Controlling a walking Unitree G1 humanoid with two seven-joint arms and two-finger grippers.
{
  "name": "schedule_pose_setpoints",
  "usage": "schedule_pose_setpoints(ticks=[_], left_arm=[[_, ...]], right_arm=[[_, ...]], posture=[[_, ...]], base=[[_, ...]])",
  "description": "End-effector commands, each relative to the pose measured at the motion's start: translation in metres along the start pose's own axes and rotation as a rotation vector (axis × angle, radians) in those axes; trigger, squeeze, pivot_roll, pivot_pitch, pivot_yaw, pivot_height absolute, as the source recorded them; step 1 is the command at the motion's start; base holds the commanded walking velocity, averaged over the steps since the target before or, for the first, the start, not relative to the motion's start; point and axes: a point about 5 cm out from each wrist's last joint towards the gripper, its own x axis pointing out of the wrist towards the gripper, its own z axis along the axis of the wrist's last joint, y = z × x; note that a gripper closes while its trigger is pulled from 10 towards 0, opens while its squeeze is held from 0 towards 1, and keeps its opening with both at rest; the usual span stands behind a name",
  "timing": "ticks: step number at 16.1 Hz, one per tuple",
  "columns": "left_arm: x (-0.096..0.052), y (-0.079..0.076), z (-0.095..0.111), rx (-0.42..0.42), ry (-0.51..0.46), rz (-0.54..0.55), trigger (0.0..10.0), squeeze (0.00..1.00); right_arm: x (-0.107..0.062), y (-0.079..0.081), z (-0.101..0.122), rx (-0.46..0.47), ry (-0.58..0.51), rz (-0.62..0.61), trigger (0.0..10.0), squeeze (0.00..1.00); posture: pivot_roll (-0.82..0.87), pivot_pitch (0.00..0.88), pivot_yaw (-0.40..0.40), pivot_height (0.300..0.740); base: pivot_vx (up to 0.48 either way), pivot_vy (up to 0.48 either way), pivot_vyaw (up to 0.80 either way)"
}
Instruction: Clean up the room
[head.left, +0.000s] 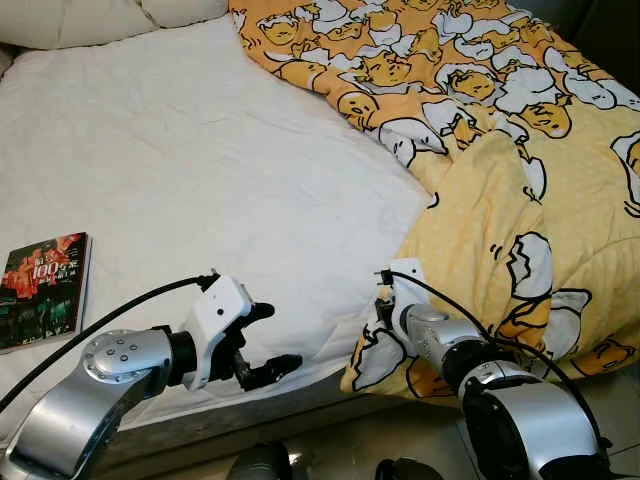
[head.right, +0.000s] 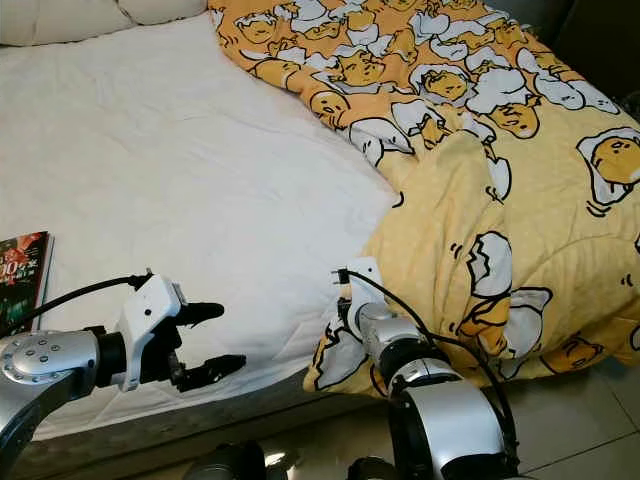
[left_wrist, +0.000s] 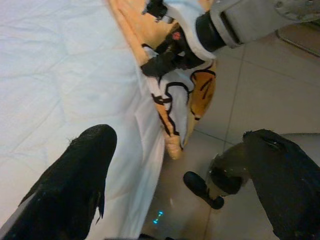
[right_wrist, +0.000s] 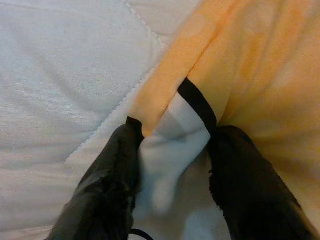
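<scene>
A yellow blanket (head.left: 500, 150) printed with egg characters lies crumpled over the right half of the bed, and its corner hangs over the front edge. My right gripper (head.left: 381, 300) is at that corner, shut on a fold of the blanket's hem (right_wrist: 175, 125), with fabric bunched between its two fingers (right_wrist: 115, 165). My left gripper (head.left: 275, 340) hovers open at the bed's front edge, left of the blanket corner, with nothing between its fingers. A dark-covered book (head.left: 45, 290) lies on the white sheet (head.left: 200, 160) at the near left.
White pillows (head.left: 90, 20) sit at the head of the bed, far left. A tiled floor (head.left: 620, 400) shows to the right of the bed and below the hanging corner. The mattress's front edge (head.left: 300, 395) runs just under both grippers.
</scene>
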Motion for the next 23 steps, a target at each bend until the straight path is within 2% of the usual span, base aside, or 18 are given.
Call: schedule_pose_setpoints(ticks=[1,11,14,16,17,19,21,23], left_arm=[[-0.002,-0.004,0.001,0.011,0.007,-0.016,10.0,0.0],[0.002,-0.001,0.002,0.023,0.001,-0.026,10.0,0.0],[0.004,0.0,0.002,0.025,0.0,-0.034,10.0,0.0],[0.006,-0.002,0.002,0.022,-0.005,-0.048,10.0,0.0],[0.008,-0.004,0.002,0.019,-0.007,-0.056,10.0,0.0],[0.011,-0.008,0.003,0.014,-0.013,-0.076,10.0,0.0],[0.012,-0.011,0.003,0.009,-0.012,-0.098,10.0,0.0],[0.012,-0.014,0.001,0.004,-0.006,-0.121,10.0,0.0]], right_arm=[[0.001,0.003,-0.007,0.004,0.024,0.019,0.0,0.0],[0.0,0.0,-0.01,-0.007,0.003,0.111,0.0,0.0],[-0.002,0.006,-0.008,-0.063,-0.026,0.279,0.0,0.0],[-0.011,0.016,-0.019,-0.237,-0.044,0.638,0.0,0.0],[-0.018,0.014,-0.031,-0.337,-0.027,0.778,0.0,0.0],[-0.038,0.002,-0.056,-0.465,0.031,1.012,0.0,0.0],[-0.062,-0.011,-0.073,-0.563,0.1,1.161,0.0,0.0],[-0.081,-0.024,-0.085,-0.626,0.165,1.229,0.0,0.0]], posture=[[0.13,0.132,0.055,0.74],[0.09,0.064,0.062,0.74],[0.08,0.063,0.073,0.74],[0.06,0.075,0.08,0.74],[0.06,0.077,0.081,0.74],[0.06,0.087,0.083,0.74],[0.06,0.086,0.086,0.74],[0.05,0.081,0.086,0.74]], base=[[0.0,0.0,0.0],[0.0,0.0,0.0],[0.0,0.0,0.0],[0.0,0.0,0.0],[0.0,0.0,0.0],[0.0,0.0,0.0],[0.0,0.0,0.0],[0.0,0.0,0.0]])
